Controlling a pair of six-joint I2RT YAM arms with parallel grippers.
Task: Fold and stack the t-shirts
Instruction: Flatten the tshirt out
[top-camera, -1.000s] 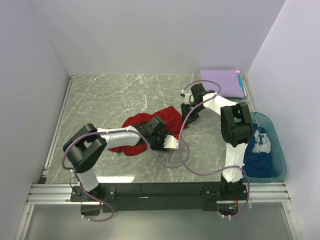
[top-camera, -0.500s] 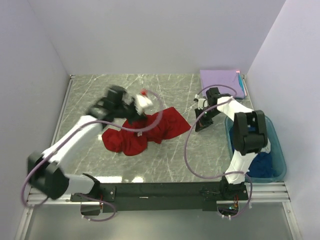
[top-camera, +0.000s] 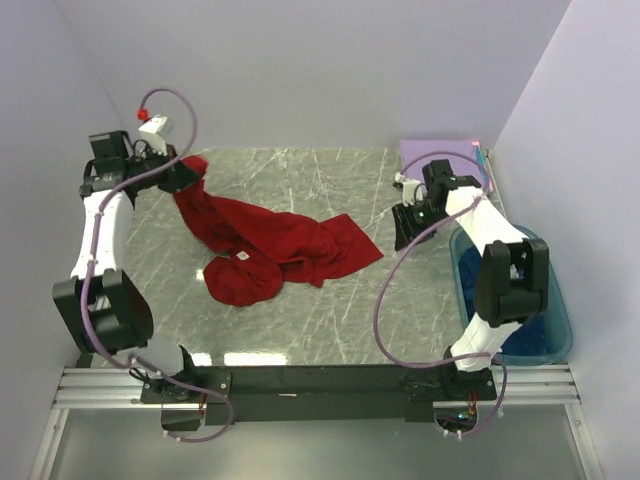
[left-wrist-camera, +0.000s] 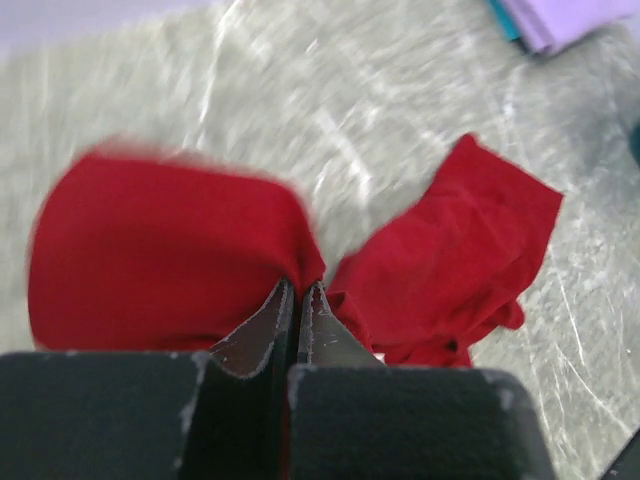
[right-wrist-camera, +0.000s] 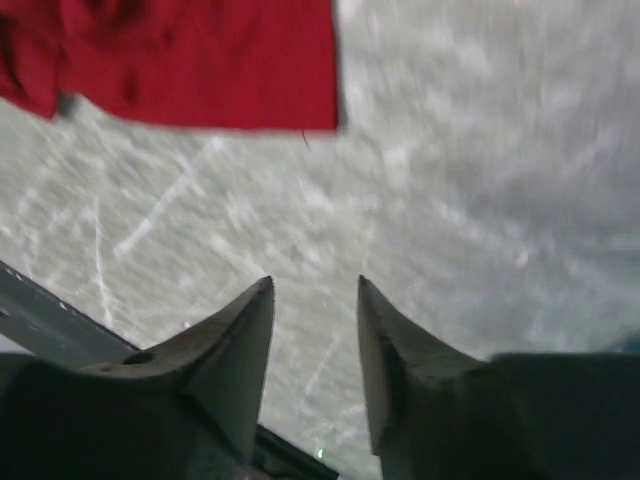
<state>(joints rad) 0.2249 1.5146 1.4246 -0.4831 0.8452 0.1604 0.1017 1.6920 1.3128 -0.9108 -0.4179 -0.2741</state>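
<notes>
In the teal tub (top-camera: 560, 322) at the near right, the dark blue t-shirt (top-camera: 528, 338) lies in a heap, partly hidden behind the right arm. On the marble-patterned table (top-camera: 300, 320), the red t-shirt (top-camera: 290, 240) sprawls mid-table. One end is bunched into a lump and the other is drawn up toward the far left corner, where the left gripper (left-wrist-camera: 297, 292) is pinched tight on a fold of its cloth. The right gripper (right-wrist-camera: 313, 285) hangs over bare table near the shirt's right corner, jaws apart and holding nothing. At the far right the lavender t-shirt (top-camera: 445, 165) lies folded flat. The red cloth looks light, limp and quick to bunch. A single pinch leaves it trailing in a rope, so it likely wants a second hold at a matching corner or hem edge to spread flat.
</notes>
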